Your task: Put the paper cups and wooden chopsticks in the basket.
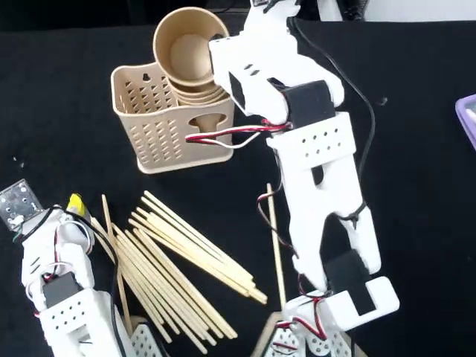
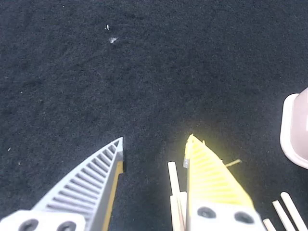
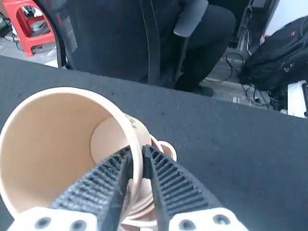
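A beige perforated basket (image 1: pixel 152 130) stands at the back left of the black table. A tan paper cup (image 1: pixel 187 50) lies tilted on a stack of cups (image 1: pixel 201 95) inside it. My right gripper (image 3: pixel 136 155) is shut on the paper cup's (image 3: pixel 57 144) rim, one finger inside, one outside. Several wooden chopsticks (image 1: pixel 182 260) lie fanned on the table in front of the basket; one chopstick (image 1: pixel 276 238) lies apart beside the right arm. My left gripper (image 2: pixel 154 147) stands open low over the cloth at the pile's left end, chopstick tips (image 2: pixel 173 183) beside its yellow finger (image 2: pixel 211 183).
A purple container edge (image 1: pixel 467 115) shows at the right border. The basket's rim (image 2: pixel 293 130) appears at the side of the left wrist view. Chairs and a bag stand beyond the table's far edge.
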`<move>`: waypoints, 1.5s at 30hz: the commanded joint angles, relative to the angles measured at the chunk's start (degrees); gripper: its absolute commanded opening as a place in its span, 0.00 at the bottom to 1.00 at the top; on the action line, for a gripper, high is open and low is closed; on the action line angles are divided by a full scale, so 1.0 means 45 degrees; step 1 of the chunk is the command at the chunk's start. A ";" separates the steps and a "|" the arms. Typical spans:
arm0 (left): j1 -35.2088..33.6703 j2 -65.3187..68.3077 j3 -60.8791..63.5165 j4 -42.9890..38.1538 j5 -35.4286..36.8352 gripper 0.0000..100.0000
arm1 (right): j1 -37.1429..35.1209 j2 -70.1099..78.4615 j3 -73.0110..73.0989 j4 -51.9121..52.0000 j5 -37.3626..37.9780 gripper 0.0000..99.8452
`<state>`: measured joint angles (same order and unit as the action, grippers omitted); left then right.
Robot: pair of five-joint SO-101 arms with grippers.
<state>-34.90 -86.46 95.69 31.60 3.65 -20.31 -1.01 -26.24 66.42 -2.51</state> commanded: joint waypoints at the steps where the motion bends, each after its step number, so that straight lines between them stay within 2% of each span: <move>1: -0.0127 -0.0156 -0.0400 -0.0293 -0.0020 0.21 | 0.0195 -0.0029 -0.1221 0.0606 -0.0117 0.01; 9: -0.0088 -0.0156 -0.0400 -0.0293 -0.0020 0.21 | 0.0176 0.0029 -0.3429 0.2344 -0.0117 0.01; 26: -0.0107 -0.0156 -0.0400 -0.0293 -0.0020 0.21 | 0.0176 0.0068 -0.2393 0.1973 -0.0020 0.02; 34: -0.0127 -0.0156 -0.0400 -0.0293 -0.0020 0.21 | 0.0156 0.0107 -0.2471 0.2032 -0.0098 0.27; 37: -0.0127 -0.0156 -0.0400 -0.0293 -0.0020 0.21 | 0.0215 0.0010 -0.2647 0.2032 -0.0020 0.30; 45: -0.0107 -0.0156 -0.0400 -0.0293 -0.0020 0.21 | 0.0156 -0.0166 -0.1944 0.1582 0.0000 0.30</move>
<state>-34.90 -86.46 95.69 31.60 3.65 -20.04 -0.04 -35.65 76.18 -2.51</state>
